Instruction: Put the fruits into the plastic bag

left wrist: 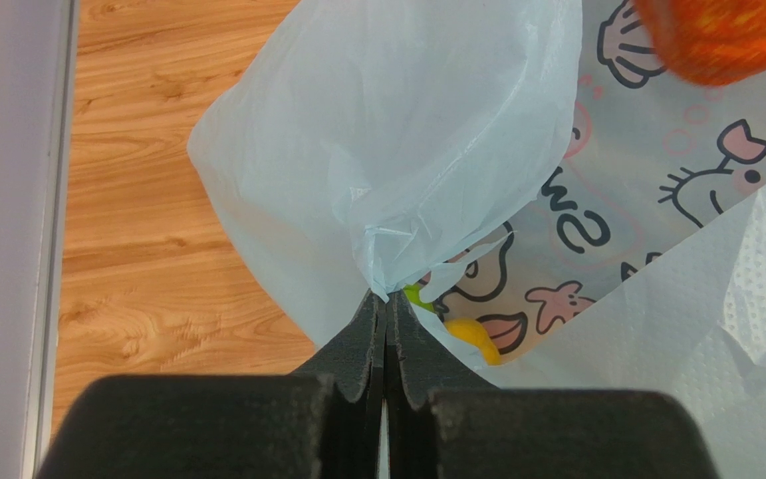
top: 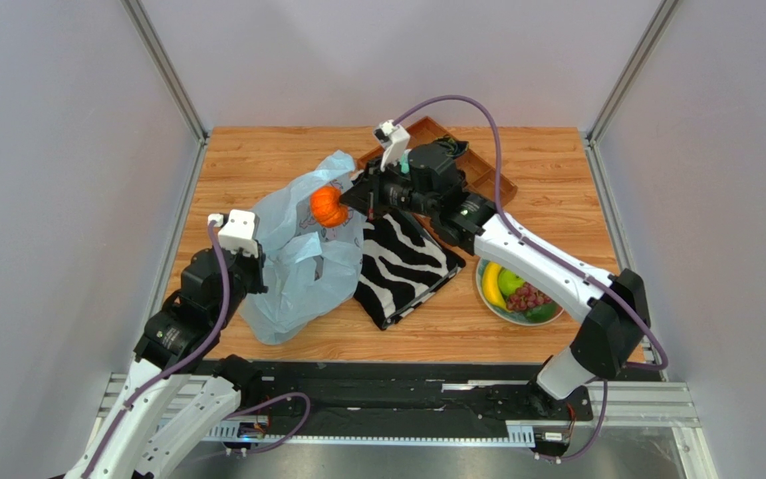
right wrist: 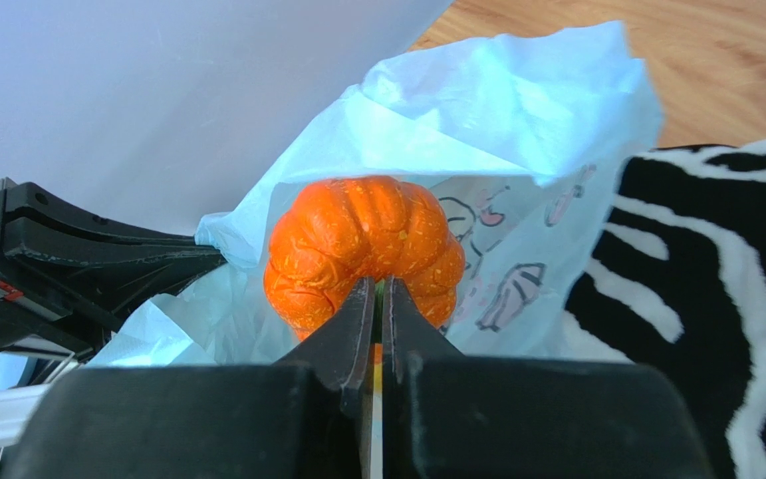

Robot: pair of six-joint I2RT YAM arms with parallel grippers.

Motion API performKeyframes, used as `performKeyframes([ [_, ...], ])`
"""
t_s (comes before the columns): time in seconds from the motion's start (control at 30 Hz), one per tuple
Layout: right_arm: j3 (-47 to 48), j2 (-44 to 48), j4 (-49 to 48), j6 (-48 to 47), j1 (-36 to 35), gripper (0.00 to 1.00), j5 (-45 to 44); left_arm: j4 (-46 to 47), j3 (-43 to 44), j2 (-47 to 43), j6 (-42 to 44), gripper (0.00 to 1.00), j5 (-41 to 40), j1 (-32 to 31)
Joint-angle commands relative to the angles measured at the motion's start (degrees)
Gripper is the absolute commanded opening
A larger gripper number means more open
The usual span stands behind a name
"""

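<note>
The light-blue plastic bag (top: 302,264) lies left of centre with its mouth held open. My left gripper (top: 260,264) is shut on the bag's gathered edge (left wrist: 382,264). My right gripper (top: 350,203) is shut on the green stem of an orange ribbed pumpkin-like fruit (top: 327,207) and holds it over the bag's mouth; it also shows in the right wrist view (right wrist: 362,235). A yellow fruit (left wrist: 472,337) lies inside the bag. A banana (top: 493,284), green apple (top: 510,281), grape bunch (top: 528,296) and dark green fruit (top: 544,312) sit in a bowl (top: 481,294).
A zebra-striped cloth (top: 407,264) lies between the bag and the bowl, under the right arm. A brown wooden tray (top: 479,172) stands at the back, behind the right wrist. Grey walls close in the table on the left, back and right.
</note>
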State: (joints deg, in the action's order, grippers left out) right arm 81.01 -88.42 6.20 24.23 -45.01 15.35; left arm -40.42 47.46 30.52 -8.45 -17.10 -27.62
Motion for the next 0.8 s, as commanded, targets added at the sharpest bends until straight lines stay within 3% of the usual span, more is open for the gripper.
performKeyframes([
  [0.0,4.5,-4.65,-0.93,0.2,-3.05,0.0,5.03,2.02,0.7,0.41,1.06,0.0,0.49,-0.07],
  [0.57,13.55,-21.35,15.94,-4.36,-9.03,0.0,0.64,1.93,0.79,0.77,1.06,0.0,0.32,-0.07],
  [0.77,15.49,-24.25,15.16,-3.84,-10.09,0.0,1.08,1.84,0.79,1.03,1.15,0.0,0.32,-0.07],
])
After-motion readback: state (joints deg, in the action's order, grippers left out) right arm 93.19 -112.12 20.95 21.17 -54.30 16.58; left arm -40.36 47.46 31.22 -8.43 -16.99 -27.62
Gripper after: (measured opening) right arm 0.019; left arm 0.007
